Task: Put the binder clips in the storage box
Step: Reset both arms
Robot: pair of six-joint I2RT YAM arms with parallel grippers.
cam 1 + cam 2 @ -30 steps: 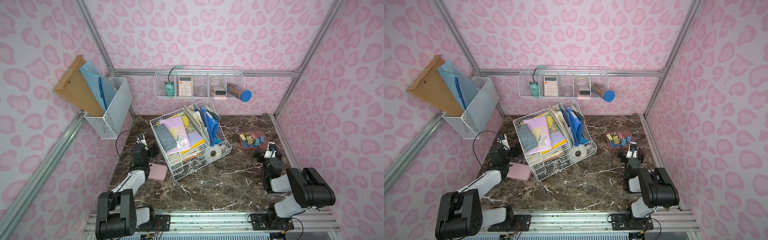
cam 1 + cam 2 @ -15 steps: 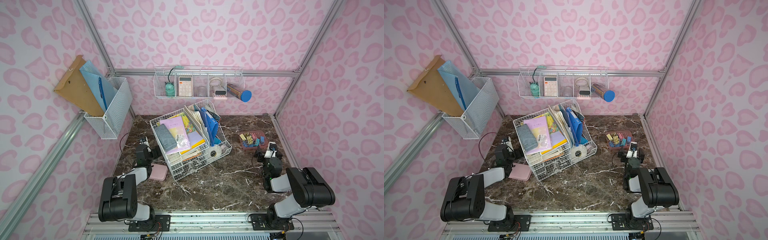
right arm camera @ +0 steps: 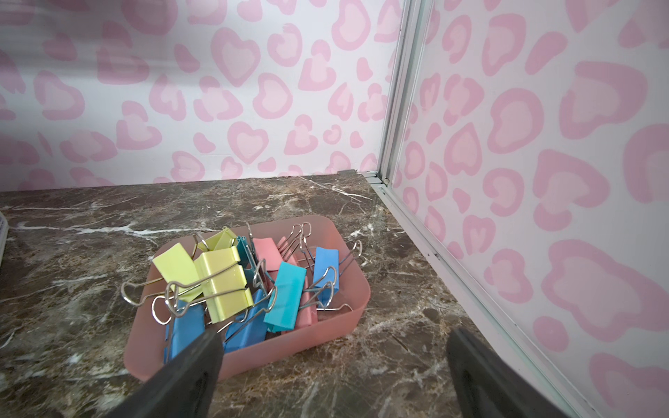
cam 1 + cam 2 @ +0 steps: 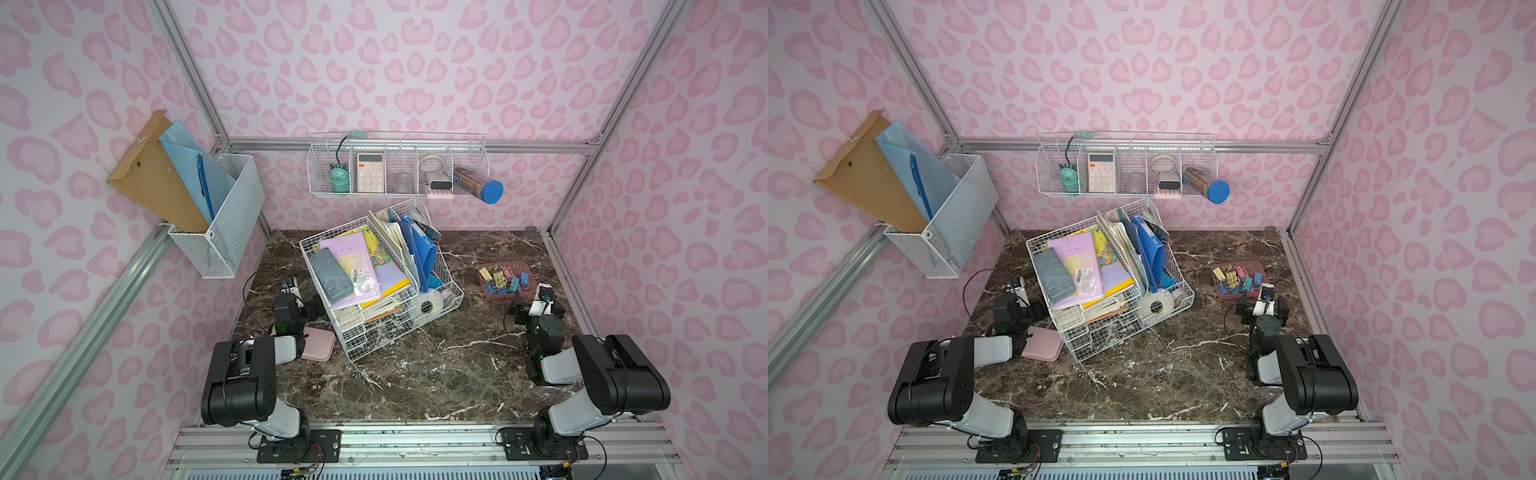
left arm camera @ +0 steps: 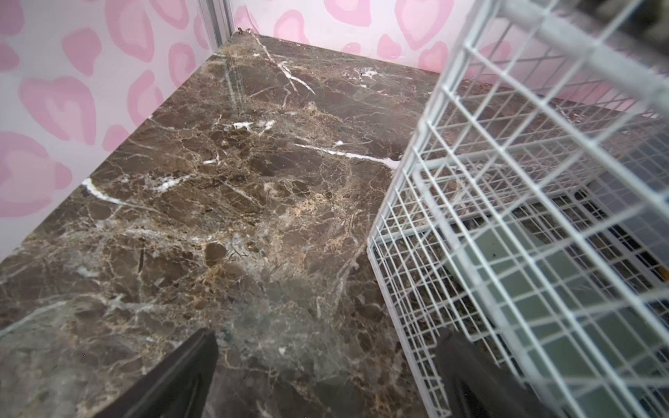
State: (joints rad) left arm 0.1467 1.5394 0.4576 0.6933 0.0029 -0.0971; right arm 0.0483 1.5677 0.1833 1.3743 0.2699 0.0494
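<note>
The storage box (image 4: 487, 293) (image 4: 1222, 293) is a shallow dusty-pink tray (image 3: 325, 327) at the back right of the marble table. Several binder clips (image 4: 503, 279) (image 3: 224, 286) in yellow, blue, teal and pink lie heaped inside it, wire handles sticking over the rim. My right gripper (image 4: 536, 302) (image 3: 333, 342) is open just in front of the box's near right corner, nothing between its fingers. My left gripper (image 4: 301, 306) (image 5: 325, 340) is open and empty over bare marble at the table's left, one finger close against the wire organiser's lower corner.
A large white wire desk organiser (image 4: 436, 261) (image 5: 525, 217) full of papers and folders fills the table's middle. A flat pale-pink case (image 4: 319, 345) lies beside its front left corner. Wire baskets hang on the back wall (image 4: 397, 170) and left wall (image 4: 224, 232).
The left arm has folded back, its shoulder link rising, and its gripper has shifted slightly towards the organiser with the jaws a little wider. The right arm has not moved.
</note>
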